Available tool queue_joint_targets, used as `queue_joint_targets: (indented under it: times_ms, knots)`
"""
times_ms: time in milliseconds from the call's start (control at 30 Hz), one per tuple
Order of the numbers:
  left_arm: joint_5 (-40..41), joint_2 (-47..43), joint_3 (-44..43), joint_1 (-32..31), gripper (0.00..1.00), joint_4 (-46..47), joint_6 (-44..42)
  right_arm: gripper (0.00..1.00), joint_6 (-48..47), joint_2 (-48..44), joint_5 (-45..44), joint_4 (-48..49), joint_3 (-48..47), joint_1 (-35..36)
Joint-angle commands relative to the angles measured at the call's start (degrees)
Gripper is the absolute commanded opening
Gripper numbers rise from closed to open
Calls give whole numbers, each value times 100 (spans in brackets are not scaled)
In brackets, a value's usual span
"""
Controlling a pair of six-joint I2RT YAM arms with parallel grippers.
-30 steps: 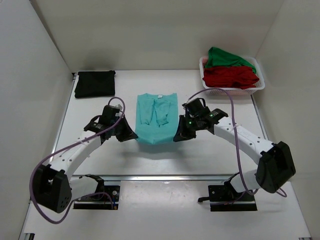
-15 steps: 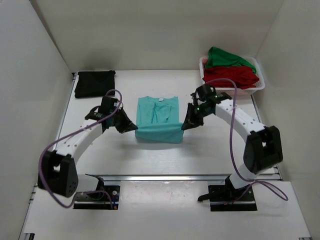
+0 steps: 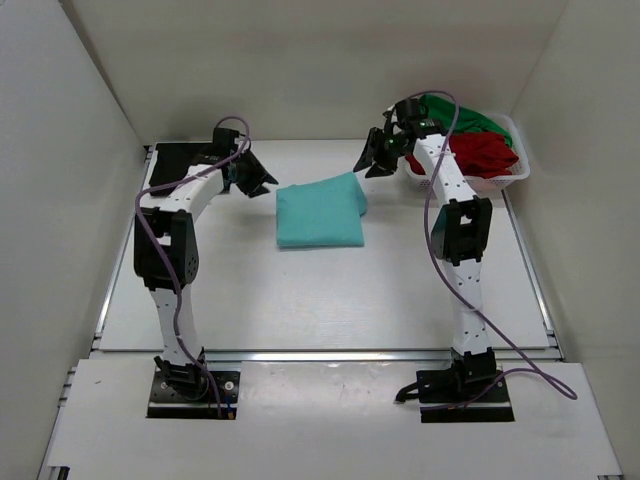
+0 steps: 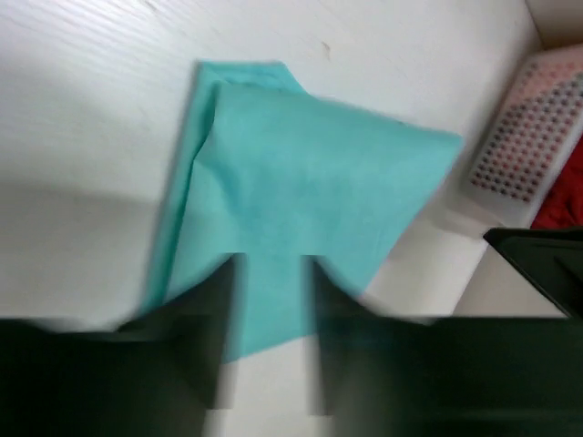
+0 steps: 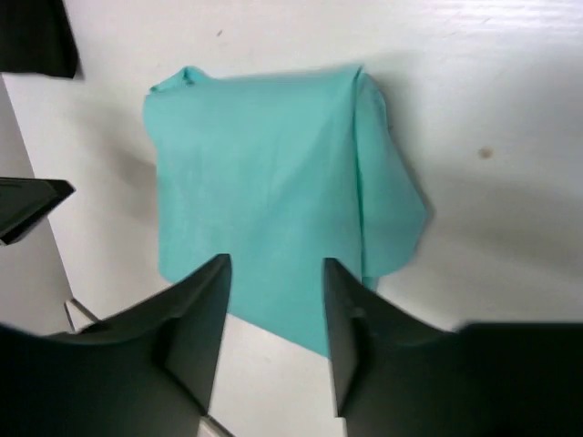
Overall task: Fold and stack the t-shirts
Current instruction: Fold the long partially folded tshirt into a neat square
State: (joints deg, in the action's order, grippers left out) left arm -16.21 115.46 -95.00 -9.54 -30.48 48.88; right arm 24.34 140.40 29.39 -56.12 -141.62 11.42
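On table (image 3: pixel 300 290), teal t-shirt (image 3: pixel 318 217) lies folded.

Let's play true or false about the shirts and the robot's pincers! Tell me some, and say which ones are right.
1. The teal t-shirt lies folded on the table. True.
2. The left pincer is gripping the teal t-shirt. False: its fingers are apart and hold nothing. The shirt lies on the table below them.
3. The red t-shirt is in the white basket. True.
4. The black t-shirt sits on top of the teal one. False: it lies apart from it, at the far left of the table.
5. The right pincer is open and empty. True.
6. The green t-shirt is spread out flat on the table. False: it is bunched up in the basket, beside the red one.
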Motion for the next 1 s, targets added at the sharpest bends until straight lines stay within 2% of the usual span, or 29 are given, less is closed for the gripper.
queue_joint_targets:
  times_ms: [0, 67, 167, 233, 333, 533, 800, 967]
  knots:
    - [83, 134, -177, 242, 64, 50, -37, 44, 80, 164, -38, -550, -640, -184]
    - [-101, 118, 24, 286, 63, 252, -81, 47, 10, -203, -169, -200, -35, -219]
    - [-155, 91, 419, 286, 75, 472, -142, 49, -113, -1188, -302, 642, 1939, -193]
    - [-181, 30, 675, 234, 76, 726, -151, 49, -114, -1637, -284, 1189, 2705, -157]
    - [-356, -102, 1334, 172, 74, 1218, 7, 46, -280, -1736, -285, 1498, 3148, -131]
    - [-348, -182, 1669, 14, 75, 1325, -11, 41, -588, -1147, -951, 1550, 2624, 18]
    - [-357, -296, 1959, 58, 79, 1475, -19, 42, -535, -92, -979, 1314, 1305, -78]
    - [-243, -173, 1731, 5, 78, 1388, -37, 42, -553, 242, -926, 1279, 1347, -61]
